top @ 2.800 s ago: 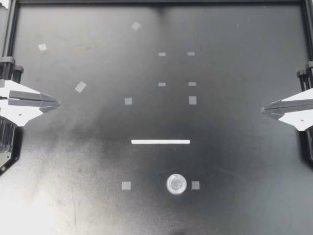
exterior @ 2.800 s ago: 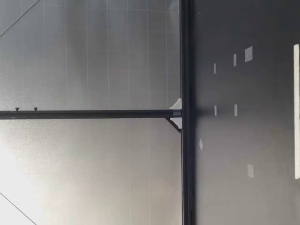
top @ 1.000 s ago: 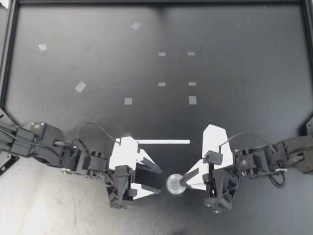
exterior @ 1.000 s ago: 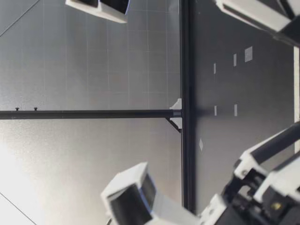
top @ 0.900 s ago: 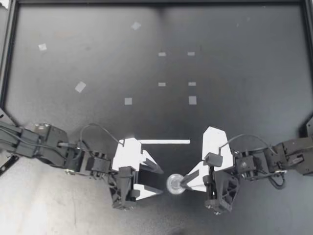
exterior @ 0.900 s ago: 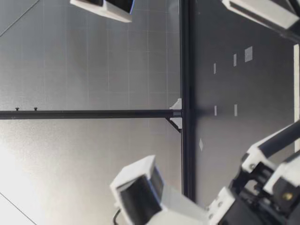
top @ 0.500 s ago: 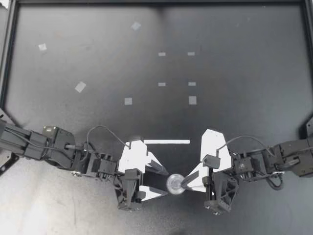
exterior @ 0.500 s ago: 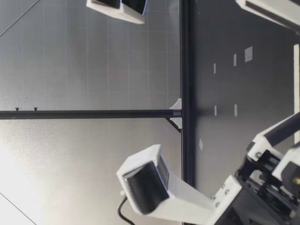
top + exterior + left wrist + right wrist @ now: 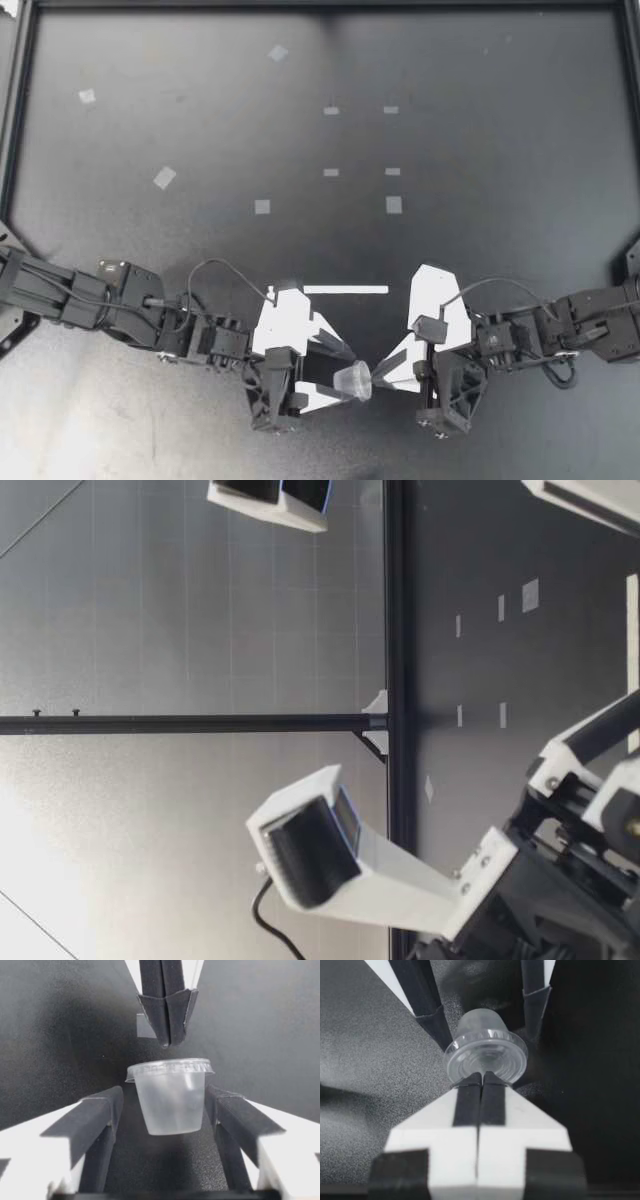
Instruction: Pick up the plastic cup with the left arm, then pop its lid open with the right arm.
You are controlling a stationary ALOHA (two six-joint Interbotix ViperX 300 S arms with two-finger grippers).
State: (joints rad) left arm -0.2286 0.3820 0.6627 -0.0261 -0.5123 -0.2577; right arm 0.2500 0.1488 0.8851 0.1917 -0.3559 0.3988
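As the little cup (image 9: 354, 380) is tipped on its side near the white strip (image 9: 345, 290), its bottom points into my left hand (image 9: 348, 377), whose fingers stand apart on both sides of it. My right hand (image 9: 377, 377), fingers together, touches its rim.

Tipped clear cup (image 9: 353, 380) between spread fingers of left gripper (image 9: 346, 376); right gripper (image 9: 374, 374) tip against its rim; white strip (image 9: 345, 289) nearby.
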